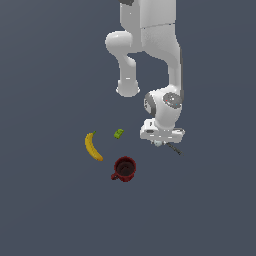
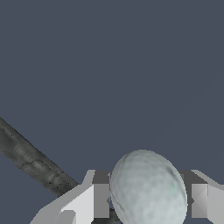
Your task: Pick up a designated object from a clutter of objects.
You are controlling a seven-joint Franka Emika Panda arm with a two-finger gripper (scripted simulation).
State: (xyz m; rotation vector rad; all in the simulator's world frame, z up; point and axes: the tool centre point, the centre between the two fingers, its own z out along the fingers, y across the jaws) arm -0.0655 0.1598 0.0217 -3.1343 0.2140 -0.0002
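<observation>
1. Exterior view: we see the white arm bent low over the dark floor, the only thing that carries the objects. No edge or corner of the floor shows, so we place things by each other. The gripper (image 1: 159,142) is right down by the floor. The yellow banana (image 1: 93,146) lies toward the exterior view's left. The small green block (image 1: 118,133) sits between the banana and the arm. The dark red mug (image 1: 124,168) stands near the banana, well apart from the gripper. The thin dark wrench (image 1: 174,148) pokes out just beside the gripper. We can only spot a tiny pale bit under the hand, too small to call.

2. Wrist view: we see the small white ball (image 2: 148,189) big and close, sitting between the two fingers (image 2: 99,200). One finger is on each side of the ball. We think they are very near it, maybe touching, but we cannot tell if they squeeze it yet. The wrench lies as a dark bar close by, behind the fingers.

3. How far along: we think the reach is done. The squeeze may be starting. The lift is still left, since the hand is down low.
</observation>
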